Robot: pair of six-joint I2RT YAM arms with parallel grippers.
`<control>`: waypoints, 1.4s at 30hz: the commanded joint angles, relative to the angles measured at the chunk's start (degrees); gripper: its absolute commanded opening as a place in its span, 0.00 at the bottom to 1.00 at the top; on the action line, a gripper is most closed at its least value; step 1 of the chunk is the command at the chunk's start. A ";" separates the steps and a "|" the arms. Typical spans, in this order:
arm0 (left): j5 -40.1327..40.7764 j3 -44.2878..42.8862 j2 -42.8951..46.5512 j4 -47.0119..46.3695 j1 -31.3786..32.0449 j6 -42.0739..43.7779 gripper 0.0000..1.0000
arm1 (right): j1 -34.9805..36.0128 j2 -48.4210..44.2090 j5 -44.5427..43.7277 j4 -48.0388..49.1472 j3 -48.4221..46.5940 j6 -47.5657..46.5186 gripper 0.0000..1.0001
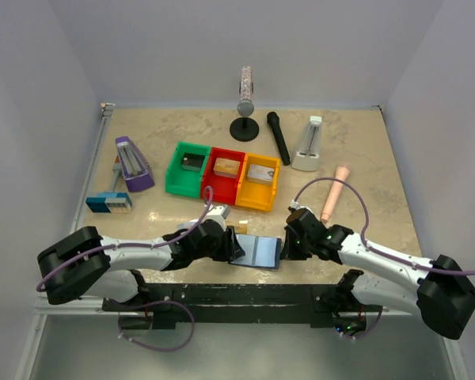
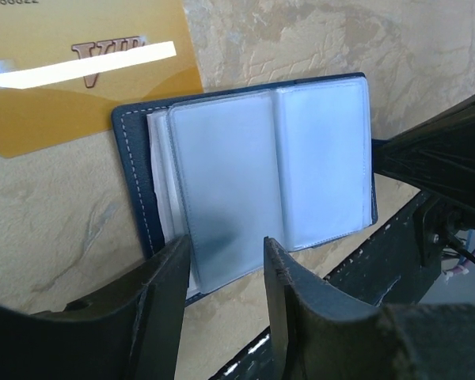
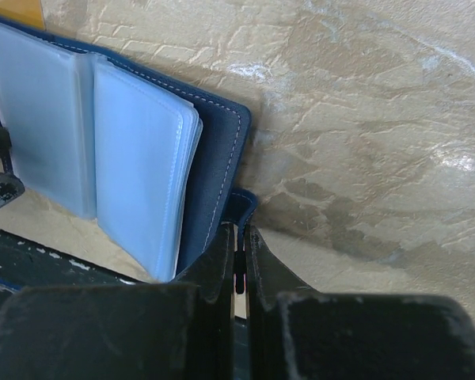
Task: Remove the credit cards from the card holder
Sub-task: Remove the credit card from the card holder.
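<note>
The navy card holder (image 1: 260, 252) lies open on the table near the front edge, its pale blue-grey sleeves facing up (image 2: 253, 166). The yellow-gold card (image 2: 87, 87) lies flat on the table just beyond the holder's far left corner; a sliver of it shows in the top view (image 1: 241, 230). The black and silvery grey cards are hidden. My left gripper (image 2: 226, 269) is open, its fingers either side of the near edge of the left sleeve. My right gripper (image 3: 239, 237) is shut on the holder's small navy tab at its right edge (image 3: 249, 207).
Green (image 1: 174, 170), red (image 1: 210, 184) and yellow (image 1: 257, 198) bins with small boxes stand behind the holder. A blue-and-white gadget (image 1: 108, 203) and a purple device (image 1: 132, 164) are at the left. A black microphone (image 1: 278, 136), white device (image 1: 309, 146) and peach stick (image 1: 335, 192) are at the right.
</note>
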State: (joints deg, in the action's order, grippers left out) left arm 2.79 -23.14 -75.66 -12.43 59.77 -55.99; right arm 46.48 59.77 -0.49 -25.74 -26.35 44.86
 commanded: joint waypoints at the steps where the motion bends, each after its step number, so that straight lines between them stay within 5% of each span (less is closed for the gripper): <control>1: -4.10 -0.42 -1.07 -4.27 0.44 -0.09 0.47 | 0.10 0.96 0.32 2.27 -1.69 -0.48 0.00; 42: -7.71 -7.71 -1.95 -5.42 1.32 4.04 0.47 | 0.10 1.32 0.32 1.92 -1.78 -0.65 0.00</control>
State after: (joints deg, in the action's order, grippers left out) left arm -3.70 -27.24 -78.74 -14.02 60.45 -52.95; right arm 46.44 60.75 -0.95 -26.20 -26.48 44.45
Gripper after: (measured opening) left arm 0.469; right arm 0.034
